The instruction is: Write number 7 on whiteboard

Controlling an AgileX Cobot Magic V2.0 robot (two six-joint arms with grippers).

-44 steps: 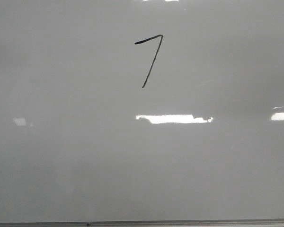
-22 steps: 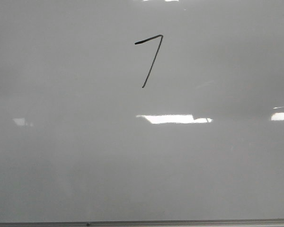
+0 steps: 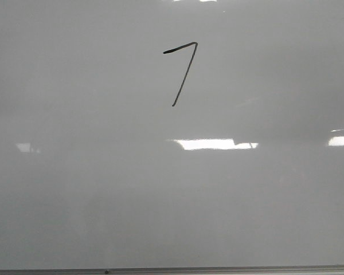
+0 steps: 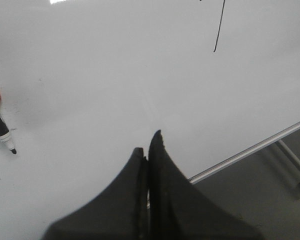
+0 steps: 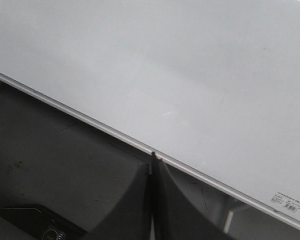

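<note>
Showing thin black number 7 on glossy whiteboard.

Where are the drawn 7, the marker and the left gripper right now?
number 7 (image 3: pixel 183 74), front view, on its slanting downstroke.
marker (image 4: pixel 0 129), left wrist view, on its barrel lying on the board.
left gripper (image 4: pixel 148 145), left wrist view, between its closed fingertips.

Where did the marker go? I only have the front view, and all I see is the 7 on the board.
Observer: The marker lies on the whiteboard, uncapped; only the left wrist view catches it.
Operator: Is either gripper holding anything?
Observer: No. The left gripper is shut on nothing.
Operator: And the right?
Observer: The right gripper is shut too, empty, over the whiteboard's metal edge.
</note>
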